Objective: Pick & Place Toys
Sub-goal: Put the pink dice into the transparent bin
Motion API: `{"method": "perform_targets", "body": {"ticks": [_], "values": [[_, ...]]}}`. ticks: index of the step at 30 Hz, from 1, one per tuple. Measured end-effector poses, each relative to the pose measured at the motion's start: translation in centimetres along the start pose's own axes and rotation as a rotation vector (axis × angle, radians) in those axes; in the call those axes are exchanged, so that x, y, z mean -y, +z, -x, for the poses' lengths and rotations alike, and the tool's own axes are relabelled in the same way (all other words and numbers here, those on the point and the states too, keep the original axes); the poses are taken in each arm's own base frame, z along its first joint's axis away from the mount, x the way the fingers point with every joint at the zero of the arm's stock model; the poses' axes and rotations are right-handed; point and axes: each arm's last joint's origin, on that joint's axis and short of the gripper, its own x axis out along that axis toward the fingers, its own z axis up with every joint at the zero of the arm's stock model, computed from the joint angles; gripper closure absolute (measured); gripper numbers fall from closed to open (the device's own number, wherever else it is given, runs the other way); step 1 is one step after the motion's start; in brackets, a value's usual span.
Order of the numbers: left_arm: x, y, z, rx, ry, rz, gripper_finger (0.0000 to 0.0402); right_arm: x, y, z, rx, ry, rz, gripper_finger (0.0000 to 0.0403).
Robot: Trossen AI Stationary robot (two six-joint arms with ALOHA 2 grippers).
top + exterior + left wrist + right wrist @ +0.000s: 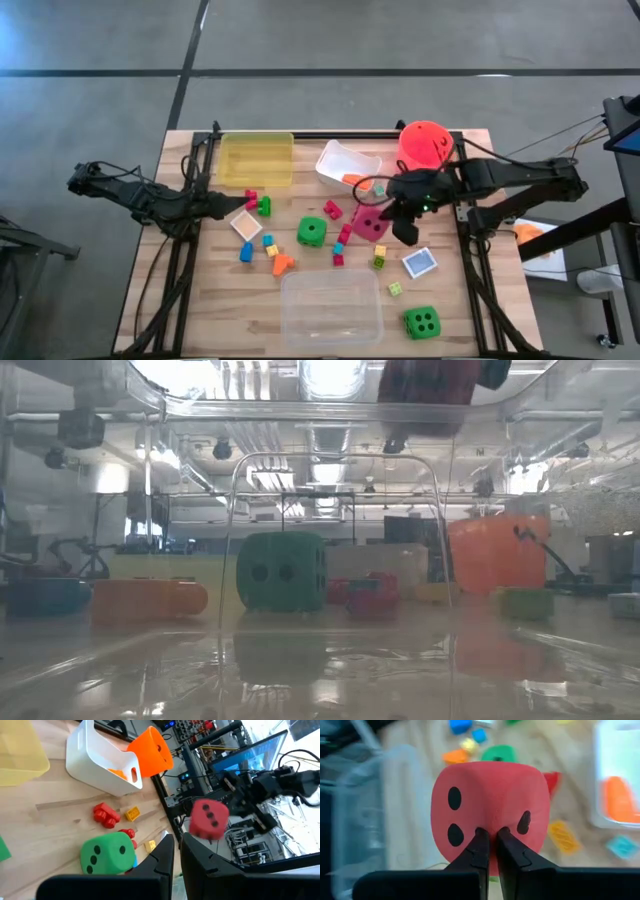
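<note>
A pink dotted die (490,795) hangs in the air over the table's middle right, with my right gripper (490,837) shut on it. In the high view that die (368,224) shows just left of the right gripper (395,210). The left wrist view shows it (209,819) clear of the wood. My left gripper (177,845) is shut and empty at the table's left (235,205). One green die (312,232) rests on the wood mid-table, another (422,321) at the near right. Small bright blocks (262,245) and a blue tile (420,262) lie scattered between them. My right gripper pinches a bit of the pink die's surface (490,820) between its two fingertips, which stand almost together. The fingers (512,850) come from above, slanting down from the table's right. The die hangs below them, lifted clear of the table.
A yellow tub (256,158), a tilted white tub (345,165) and an orange bucket (425,143) stand along the far edge. A clear tub (330,305) sits at the near edge, right in front of the low camera.
</note>
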Motion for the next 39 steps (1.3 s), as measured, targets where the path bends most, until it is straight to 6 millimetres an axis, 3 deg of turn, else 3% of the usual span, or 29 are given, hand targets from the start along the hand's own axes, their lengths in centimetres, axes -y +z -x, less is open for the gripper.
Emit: {"method": "perform_targets", "body": {"ticks": [15, 27, 33, 39], "values": [[0.0, 0.0, 0.0, 0.0, 0.0, 0.018, 0.0373, -6.2, -0.6, 0.0, 0.088, 0.271, 0.047, 0.0396], [0.0, 0.0, 0.0, 0.0, 0.001, 0.018, 0.0373, -10.4, -2.7, -5.4, -0.073, 0.36, 0.121, 0.0395], [0.0, 0.0, 0.0, -0.007, -0.001, 0.021, 0.0373, -11.3, -3.3, -7.2, -0.111, 0.367, 0.149, 0.0395], [0.0, 0.0, 0.0, -0.008, 0.001, 0.019, 0.0373, -11.9, -4.4, -9.3, -0.144, 0.343, 0.301, 0.0395]]}}
